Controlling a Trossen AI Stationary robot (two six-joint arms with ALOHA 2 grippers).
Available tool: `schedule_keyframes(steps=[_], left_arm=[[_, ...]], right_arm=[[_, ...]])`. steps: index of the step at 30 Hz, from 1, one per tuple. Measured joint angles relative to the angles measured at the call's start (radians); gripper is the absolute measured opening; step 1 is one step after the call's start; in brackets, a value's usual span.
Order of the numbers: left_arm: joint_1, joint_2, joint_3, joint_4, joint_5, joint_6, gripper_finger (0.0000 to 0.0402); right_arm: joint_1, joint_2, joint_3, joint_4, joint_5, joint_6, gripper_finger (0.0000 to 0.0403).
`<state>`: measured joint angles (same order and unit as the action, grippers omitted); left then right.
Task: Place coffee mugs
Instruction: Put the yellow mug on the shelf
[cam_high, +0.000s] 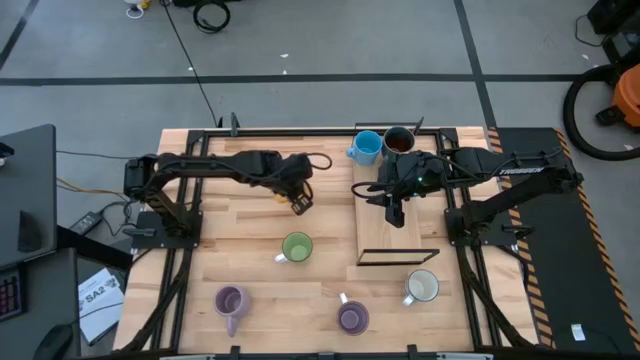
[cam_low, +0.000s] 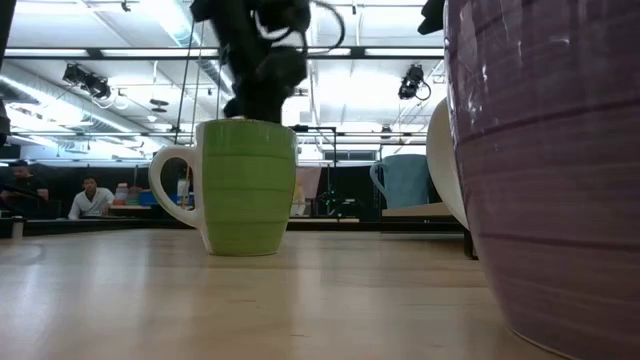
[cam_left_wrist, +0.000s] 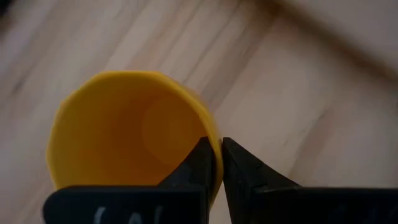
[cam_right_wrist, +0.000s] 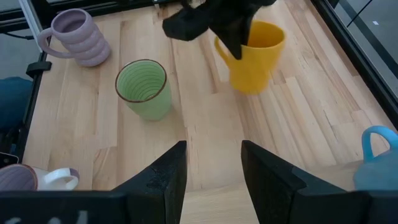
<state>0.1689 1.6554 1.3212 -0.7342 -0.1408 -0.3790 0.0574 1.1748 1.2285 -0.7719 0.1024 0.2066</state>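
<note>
Wooden-plank desk (cam_high: 250, 290): glossy orange-yellow ceramic mug (cam_right_wrist: 254, 57) upright at back-left, behind ribbed green mug (cam_high: 297, 247). Left tool (cam_left_wrist: 216, 163) pinched shut on yellow mug's rim, one finger inside. Right tool (cam_right_wrist: 212, 163) wide, holding nothing, above raised board (cam_high: 385, 238) near blue mug (cam_high: 367, 147).

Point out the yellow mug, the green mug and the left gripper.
yellow mug (cam_right_wrist: 256, 65): right wrist view, on its outer wall.
green mug (cam_high: 297, 246): high view, on its open mouth.
left gripper (cam_left_wrist: 215, 163): left wrist view, between the fingertips shut on the yellow mug's rim.
</note>
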Motion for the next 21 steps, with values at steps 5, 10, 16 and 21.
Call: schedule_keyframes(steps=[5, 10, 16, 21], left_arm=[[-0.006, 0.007, 0.094, 0.048, 0.016, 0.044, 0.0026], [-0.017, 0.068, 0.218, 0.042, 0.026, 0.110, 0.0026], [-0.017, 0.200, 0.406, 0.024, 0.048, 0.196, 0.0026], [-0.017, 0.326, 0.566, 0.004, 0.052, 0.259, 0.0026]], right_arm=[[0.000, 0.000, 0.000, 0.000, 0.000, 0.000, 0.0158], [0.000, -0.016, -0.001, -0.001, -0.013, -0.026, 0.0158], [0.000, -0.096, -0.001, -0.006, -0.021, -0.068, 0.0158], [0.000, -0.171, -0.001, -0.016, -0.021, -0.079, 0.0158]])
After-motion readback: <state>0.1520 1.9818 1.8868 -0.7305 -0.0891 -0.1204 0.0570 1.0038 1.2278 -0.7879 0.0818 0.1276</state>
